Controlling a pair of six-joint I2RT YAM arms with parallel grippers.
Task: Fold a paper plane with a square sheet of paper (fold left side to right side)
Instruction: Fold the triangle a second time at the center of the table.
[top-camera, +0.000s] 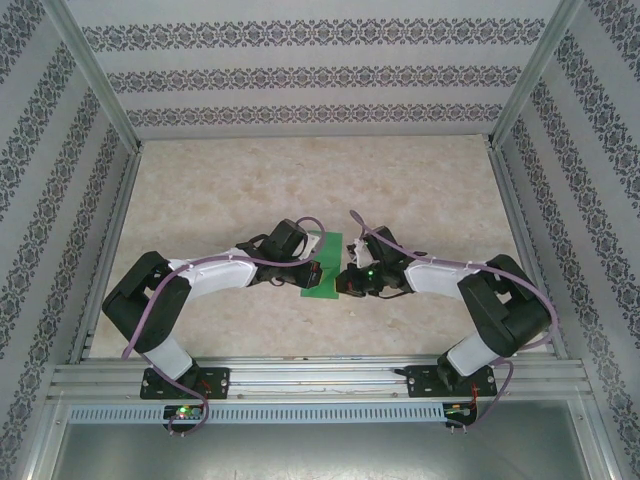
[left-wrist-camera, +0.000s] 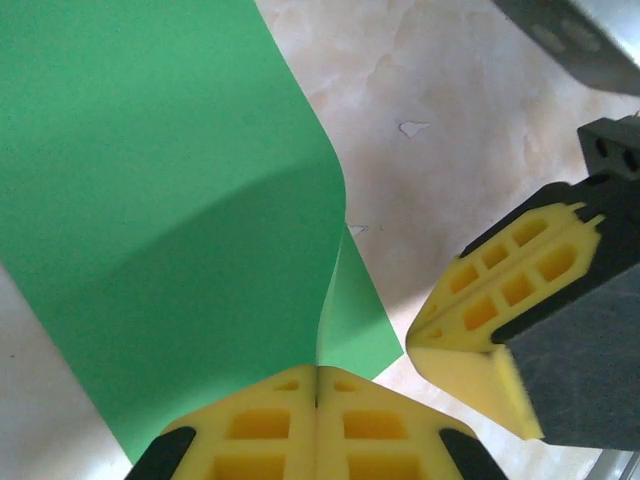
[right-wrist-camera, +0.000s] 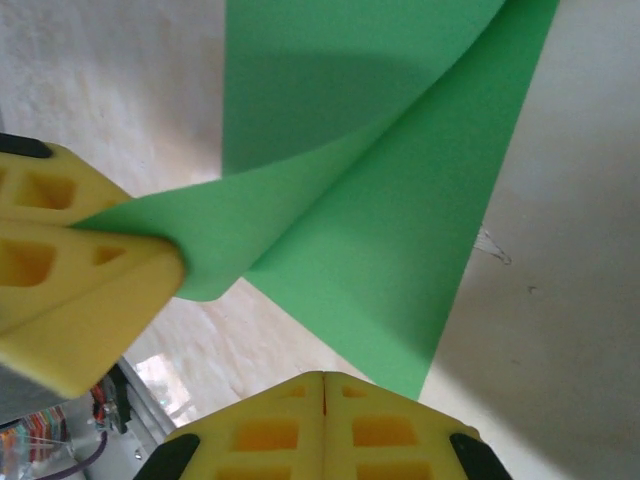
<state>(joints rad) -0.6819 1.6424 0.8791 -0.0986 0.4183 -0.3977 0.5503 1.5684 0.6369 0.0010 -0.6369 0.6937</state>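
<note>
Square sheet of paper curls up off my tabletop, one corner pinched in my left end effector, right end effector clenched just beside its edge.

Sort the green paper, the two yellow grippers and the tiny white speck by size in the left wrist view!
1. green paper
2. right gripper and left gripper: they look similar, both are close and cut off by the frame, so tied
3. white speck
</note>
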